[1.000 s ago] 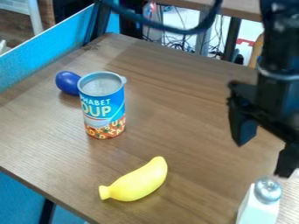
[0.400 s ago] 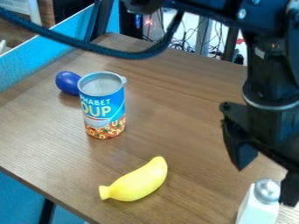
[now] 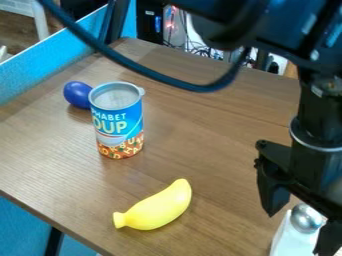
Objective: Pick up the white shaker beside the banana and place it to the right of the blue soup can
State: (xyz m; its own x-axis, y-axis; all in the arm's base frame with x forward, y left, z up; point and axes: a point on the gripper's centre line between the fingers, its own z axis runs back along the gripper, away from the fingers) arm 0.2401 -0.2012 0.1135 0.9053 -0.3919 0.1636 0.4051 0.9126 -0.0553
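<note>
Camera view, contents as I found them from my station:

Item: one black gripper [image 3: 300, 223], at the lower right, pointing down. Fingers parted, nothing gripped.

Item: one white shaker [image 3: 292, 241] with a rounded metal cap [image 3: 306, 218], upright at the lower right edge, its base cut off by the frame. From this angle its cap showed between the two fingers, one of them overlapping its right side. Whether they touched, I could not tell.

Item: one yellow toy banana [image 3: 155, 207], lying near the front of the wooden table [image 3: 214, 135], apart from the gripper.

Item: one soup can [image 3: 120, 122], blue with an orange lower band, upright farther back.

Item: one blue rounded object [image 3: 77, 94], just behind the can, on its left.

Item: one dark cable [image 3: 160, 77], looping from the arm [image 3: 274, 30] across the upper part.

Progress, by my judgement: early. The gripper was placed about the shaker; no grip had been made, and nothing was lifted.
</note>
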